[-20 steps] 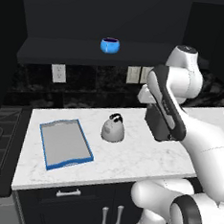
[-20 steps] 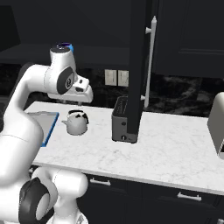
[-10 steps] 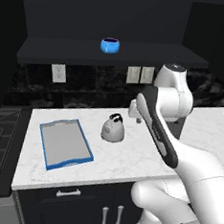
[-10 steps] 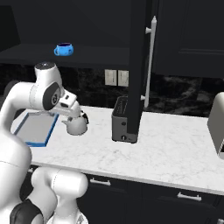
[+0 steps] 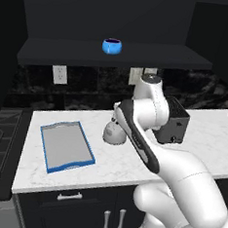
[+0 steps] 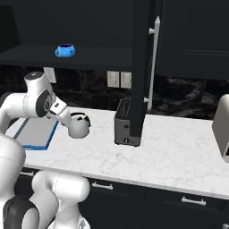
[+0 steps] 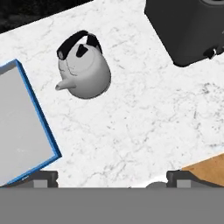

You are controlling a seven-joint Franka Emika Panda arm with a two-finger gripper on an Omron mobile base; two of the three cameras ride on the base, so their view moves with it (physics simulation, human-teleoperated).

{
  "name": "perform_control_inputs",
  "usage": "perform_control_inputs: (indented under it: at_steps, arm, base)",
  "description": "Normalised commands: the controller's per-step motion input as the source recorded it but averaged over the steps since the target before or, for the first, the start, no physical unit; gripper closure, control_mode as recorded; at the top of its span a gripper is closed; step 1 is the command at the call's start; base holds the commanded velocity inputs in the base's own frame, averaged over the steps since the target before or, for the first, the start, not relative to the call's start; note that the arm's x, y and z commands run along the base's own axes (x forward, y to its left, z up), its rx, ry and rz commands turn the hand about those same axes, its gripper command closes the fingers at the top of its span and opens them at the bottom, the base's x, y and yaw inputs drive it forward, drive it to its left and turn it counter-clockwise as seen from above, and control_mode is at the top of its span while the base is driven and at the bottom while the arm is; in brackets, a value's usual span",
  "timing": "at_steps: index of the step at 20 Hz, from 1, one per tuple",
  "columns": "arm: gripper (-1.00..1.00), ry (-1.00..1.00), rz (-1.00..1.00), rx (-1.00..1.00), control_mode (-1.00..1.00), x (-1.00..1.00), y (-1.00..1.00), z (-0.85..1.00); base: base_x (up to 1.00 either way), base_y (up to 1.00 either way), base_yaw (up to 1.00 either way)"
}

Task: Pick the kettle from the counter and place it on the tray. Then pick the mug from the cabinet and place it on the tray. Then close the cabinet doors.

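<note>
The light-grey kettle [image 7: 85,72] with its black handle stands on the white marble counter [image 7: 144,122], its spout pointing at the blue-rimmed tray [image 7: 17,127] beside it. My gripper [image 7: 112,179] is open, fingertips wide apart, hovering above the counter and set off from the kettle. From the base, my bent arm covers part of the kettle [image 5: 113,133], which stands right of the tray [image 5: 66,146]. The kettle [image 6: 79,126] sits just past my hand. The blue mug [image 5: 111,46] [image 6: 65,50] rests on the dark shelf of the cabinet [image 5: 67,53]. One cabinet door [image 6: 139,67] stands open, seen edge-on.
A boxy dark toaster [image 5: 174,123] [image 6: 126,123] [image 7: 188,26] stands close to the kettle on the side away from the tray. A pale appliance [image 6: 222,129] sits at the counter's far right end. A stove [image 5: 1,140] borders the counter on the left.
My arm has folded down from beside the shelf toward the counter. The hand now hangs low beside the kettle. Kettle, tray and mug have not moved.
</note>
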Motion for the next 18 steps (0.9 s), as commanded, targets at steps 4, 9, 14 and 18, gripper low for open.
perform_control_inputs:
  at_steps: [4, 9, 14, 18]
  arm:
    - [-1.0, 0.0, -0.2, 0.02, -1.0, 0.63, 0.19, 0.0]
    - [-1.0, 0.0, -0.17, 0.0, -1.0, 0.59, 0.11, -0.04]
    - [-1.0, 0.0, -0.08, 0.0, -1.0, 0.42, 0.01, -0.21]
    - [-1.0, 0.0, 0.0, 0.0, -1.0, 0.18, 0.0, -0.36]
  base:
    - [0.0, 0.0, 0.0]
    - [0.0, 0.0, 0.0]
    - [0.0, 0.0, 0.0]
    - [0.0, 0.0, 0.0]
